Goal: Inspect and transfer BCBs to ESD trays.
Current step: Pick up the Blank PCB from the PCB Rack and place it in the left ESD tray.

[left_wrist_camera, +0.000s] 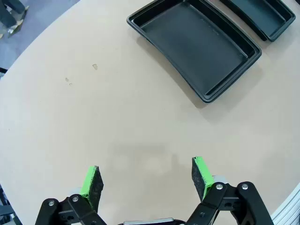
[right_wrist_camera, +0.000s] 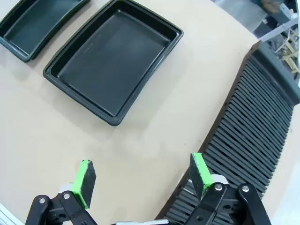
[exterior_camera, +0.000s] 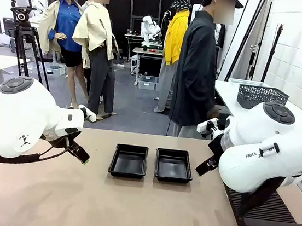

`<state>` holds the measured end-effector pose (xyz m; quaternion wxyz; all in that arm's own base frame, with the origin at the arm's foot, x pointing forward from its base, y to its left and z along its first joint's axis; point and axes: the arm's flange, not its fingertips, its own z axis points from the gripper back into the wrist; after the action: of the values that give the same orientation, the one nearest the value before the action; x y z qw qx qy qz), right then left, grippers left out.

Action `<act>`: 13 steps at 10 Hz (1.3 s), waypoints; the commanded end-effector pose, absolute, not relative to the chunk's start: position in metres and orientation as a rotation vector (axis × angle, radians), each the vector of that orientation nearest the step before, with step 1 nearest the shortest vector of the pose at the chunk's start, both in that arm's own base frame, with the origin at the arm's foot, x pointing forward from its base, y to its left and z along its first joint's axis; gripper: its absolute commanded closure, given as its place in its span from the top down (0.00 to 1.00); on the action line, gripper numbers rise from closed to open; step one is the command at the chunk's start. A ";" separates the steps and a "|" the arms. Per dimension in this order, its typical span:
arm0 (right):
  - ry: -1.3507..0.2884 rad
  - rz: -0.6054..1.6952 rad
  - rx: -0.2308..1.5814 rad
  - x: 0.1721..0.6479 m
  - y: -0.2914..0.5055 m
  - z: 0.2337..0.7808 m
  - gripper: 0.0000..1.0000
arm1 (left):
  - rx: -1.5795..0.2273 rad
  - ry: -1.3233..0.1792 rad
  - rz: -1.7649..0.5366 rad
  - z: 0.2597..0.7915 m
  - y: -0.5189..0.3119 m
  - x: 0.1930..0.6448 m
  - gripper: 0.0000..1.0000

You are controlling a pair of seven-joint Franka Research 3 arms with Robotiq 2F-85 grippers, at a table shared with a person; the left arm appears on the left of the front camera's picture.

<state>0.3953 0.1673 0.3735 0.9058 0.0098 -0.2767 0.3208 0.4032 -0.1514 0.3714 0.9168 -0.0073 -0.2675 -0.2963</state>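
Two black trays lie side by side at the middle of the tan tabletop (exterior_camera: 101,206), long sides parallel with a narrow gap between them: the left tray (exterior_camera: 128,161) and the right tray (exterior_camera: 174,165). Both sit flat, rims up, towards the far edge, where a person (exterior_camera: 196,69) in a dark coat stands just behind the tabletop

The left end effector (exterior_camera: 80,153) hangs above the tabletop, left of the left tray and well apart from it, its fingers angled down towards the middle. In the left wrist view its jaws are spread wide, released, with bare tabletop beneath the green pads (left_wrist_camera: 91,180). The left tray lies farther off at upper right, with a corner of the right tray beyond it

The right end effector (exterior_camera: 206,165) hangs to the right of the right tray, near it but not touching. It is released too, and the right wrist view shows its jaws wide apart, grasping nothing. One finger is over the tabletop, the other over the edge of the rack (right_wrist_camera: 262,122), a long black ribbed piece lying at the right side of the tabletop, partly under the right arm. A grey mesh basket (exterior_camera: 262,96) sits on a white table farther back
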 end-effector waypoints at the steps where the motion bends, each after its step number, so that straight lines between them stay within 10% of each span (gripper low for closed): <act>1: -0.572 0.663 0.020 0.395 0.167 0.373 1.00 | -0.015 -0.551 -0.610 0.371 -0.151 0.403 1.00; 13: -0.572 0.663 0.020 0.395 0.167 0.373 1.00 | -0.015 -0.551 -0.610 0.371 -0.151 0.403 1.00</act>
<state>0.3953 0.1674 0.3735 0.9057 0.0096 -0.2768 0.3210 0.4024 -0.1534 0.3714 0.9160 -0.0065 -0.2675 -0.2988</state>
